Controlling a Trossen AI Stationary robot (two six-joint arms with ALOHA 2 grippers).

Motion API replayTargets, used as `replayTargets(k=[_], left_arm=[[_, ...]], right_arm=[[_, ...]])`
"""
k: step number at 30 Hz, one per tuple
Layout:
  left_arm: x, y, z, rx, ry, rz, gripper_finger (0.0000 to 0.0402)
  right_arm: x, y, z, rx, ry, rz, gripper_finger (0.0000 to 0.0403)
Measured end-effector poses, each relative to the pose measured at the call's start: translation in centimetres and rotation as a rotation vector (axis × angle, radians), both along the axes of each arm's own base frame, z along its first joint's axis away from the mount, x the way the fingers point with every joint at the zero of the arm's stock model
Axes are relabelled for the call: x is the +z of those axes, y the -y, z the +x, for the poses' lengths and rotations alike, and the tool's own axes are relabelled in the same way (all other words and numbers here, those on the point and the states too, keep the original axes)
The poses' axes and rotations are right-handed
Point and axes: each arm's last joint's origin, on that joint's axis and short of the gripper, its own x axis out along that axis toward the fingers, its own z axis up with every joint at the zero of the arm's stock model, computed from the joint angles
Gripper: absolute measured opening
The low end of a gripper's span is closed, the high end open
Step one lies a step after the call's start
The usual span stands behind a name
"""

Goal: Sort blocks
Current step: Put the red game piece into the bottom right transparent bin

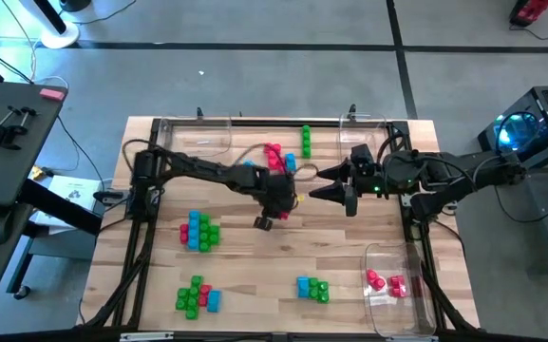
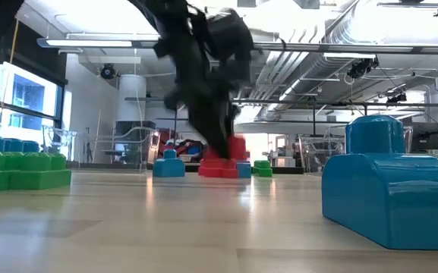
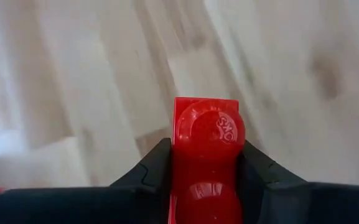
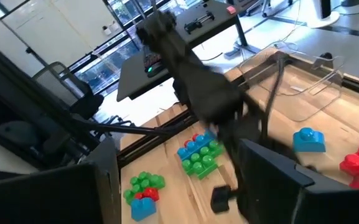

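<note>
One red block [image 3: 207, 155] sits clamped between my left jaws [image 3: 207, 180], above the bare wood worktop [image 3: 73, 81]. Off to the right and well above them my right jaws [image 1: 316, 193] stand open and empty; beyond, red blocks [image 1: 274, 155] lie clustered.

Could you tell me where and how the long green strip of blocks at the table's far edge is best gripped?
Probably at its middle, from straight above, with the fingers closing on the two long sides of the green strip. It is narrow across, and bare table shows on both sides.
</note>
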Motion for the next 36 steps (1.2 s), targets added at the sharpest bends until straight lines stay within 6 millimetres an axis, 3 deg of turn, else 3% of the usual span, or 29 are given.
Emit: replayTargets(k=[8,11,13,16,19,28,36], left_arm=[[11.0,-2.3,-4.2,0.179,0.259,-0.097,0.0090],[14.5,-2.1,-5.7,0.206,0.391,-0.152,0.0090],[15.7,-1.5,-6.2,0.209,0.443,-0.171,0.0090],[16.1,-0.4,-6.3,0.197,0.454,-0.194,0.0090],[15.3,1.0,-5.9,0.166,0.403,-0.199,0.0090],[13.9,3.6,-4.2,0.164,0.433,-0.088,0.0090],[14.4,3.8,-4.5,0.182,0.459,-0.064,0.0090]], right_arm=[[-1.0,-0.2,0.6,0.000,-0.072,0.016,0.0210],[-2.2,-0.5,2.0,0.042,-0.133,-0.121,0.0210],[-3.2,-0.7,3.1,0.082,-0.184,-0.248,0.0210],[-4.7,-0.9,4.7,0.134,-0.263,-0.423,0.0210],[-5.7,-0.7,5.7,0.138,-0.312,-0.501,0.0210],[-6.7,-0.2,6.7,0.150,-0.349,-0.494,0.0210],[-6.9,-0.3,6.7,0.190,-0.360,-0.480,0.0210]])
